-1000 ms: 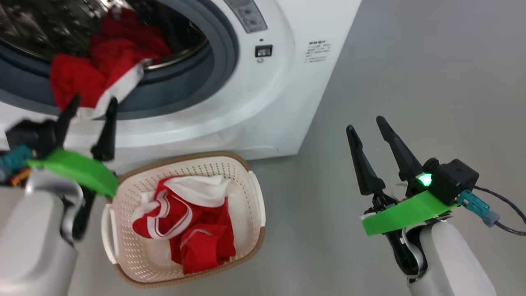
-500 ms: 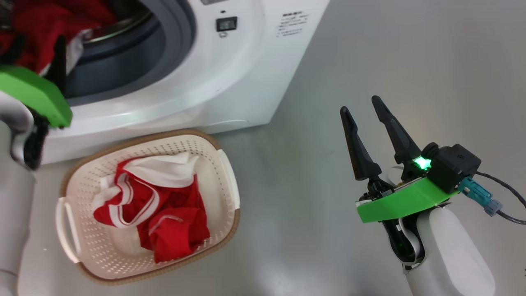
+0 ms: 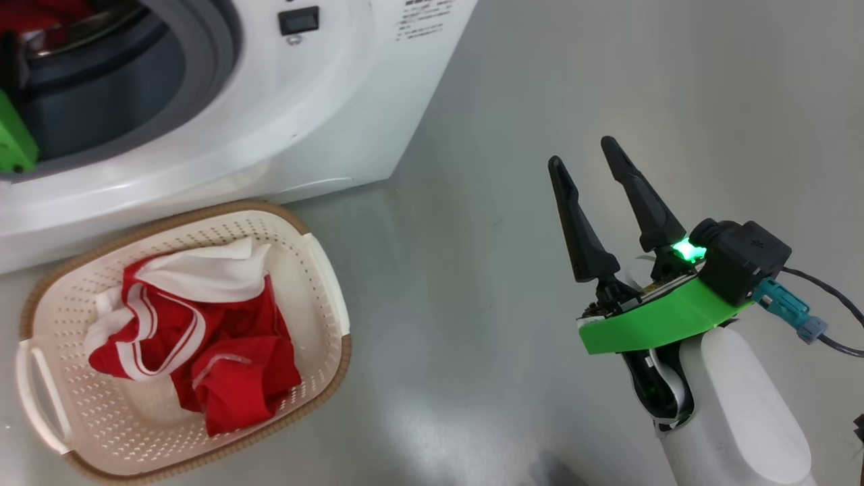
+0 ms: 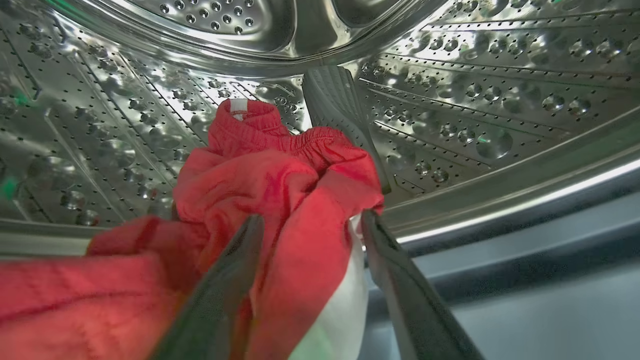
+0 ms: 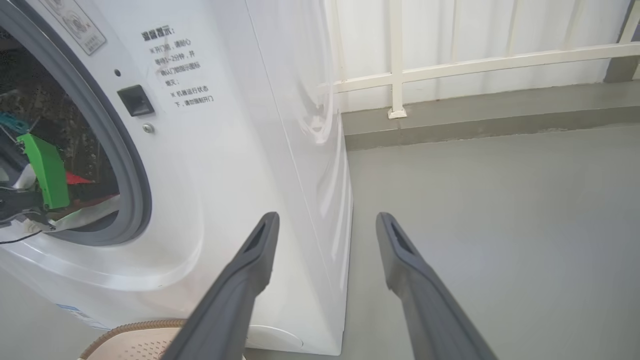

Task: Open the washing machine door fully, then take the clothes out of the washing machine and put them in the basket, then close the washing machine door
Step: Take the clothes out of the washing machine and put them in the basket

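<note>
Smooth grey floor (image 5: 500,225), a bit shiny, spread wide on the right. Far back, a low grey step (image 5: 475,117). On the step, a white fence (image 5: 396,75), with a pale wall (image 5: 500,25) just behind.

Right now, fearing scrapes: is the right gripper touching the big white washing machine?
Apart. Head view shows grey floor between the right gripper and the white washing machine.

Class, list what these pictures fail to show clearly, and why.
- Left wrist view: the drum beneath the clothes, covered by the heap and fingers of the left gripper.
- Right wrist view: the basket, cut by the bottom edge.
- Head view: washing machine notice, too small to read.
</note>
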